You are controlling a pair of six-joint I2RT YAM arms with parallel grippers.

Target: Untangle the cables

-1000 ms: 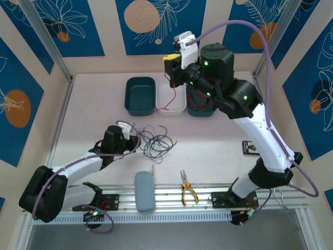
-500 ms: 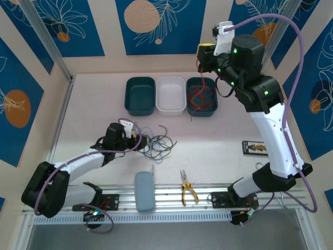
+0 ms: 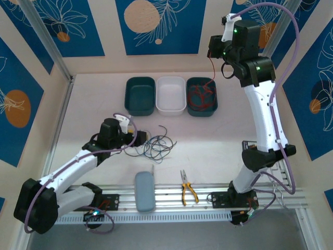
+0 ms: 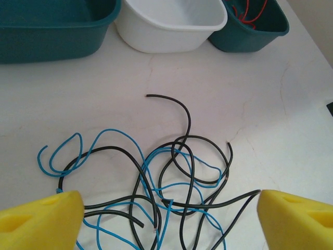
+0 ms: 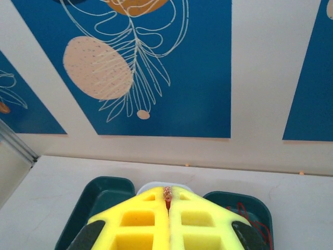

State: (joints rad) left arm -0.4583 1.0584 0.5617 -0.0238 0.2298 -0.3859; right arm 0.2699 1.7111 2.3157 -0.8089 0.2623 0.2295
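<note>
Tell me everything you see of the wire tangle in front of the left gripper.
The tangle is thin black and light-blue wires, looped and crossing one another, lying loose on the pale table, short of the white bin. One black end curls toward that bin. The left gripper stands open, a yellow pad at each side; nothing is gripped.

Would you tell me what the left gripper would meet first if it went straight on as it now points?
The left gripper would likely first meet the black and blue cables lying just ahead of its open jaws.
</note>
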